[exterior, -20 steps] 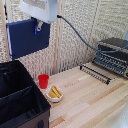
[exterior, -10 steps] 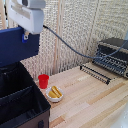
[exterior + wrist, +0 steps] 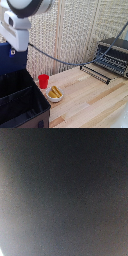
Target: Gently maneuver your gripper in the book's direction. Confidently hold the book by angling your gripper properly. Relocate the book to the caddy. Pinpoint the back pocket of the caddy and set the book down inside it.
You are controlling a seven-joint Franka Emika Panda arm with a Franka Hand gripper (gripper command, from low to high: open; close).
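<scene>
Above the caddy (image 3: 20, 102), near its rear wall, the gripper (image 3: 16, 50) clasps the book (image 3: 11, 59) upright; best lower slowly, keeping it vertical and clear of the divider (image 3: 15, 95); wrist view shows only darkness

The tool (image 3: 16, 47) holds the book (image 3: 10, 59) above the caddy (image 3: 22, 102); red cup (image 3: 44, 81) beside.

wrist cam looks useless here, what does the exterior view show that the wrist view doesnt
Only the exterior view shows the scene: the gripper above the caddy with the book under it, plus a red cup, a bowl and a toaster oven on the table. Only the wrist view shows a dark blurred surface filling its frame; what it is cannot be told. Nothing recognisable is shared.
</scene>
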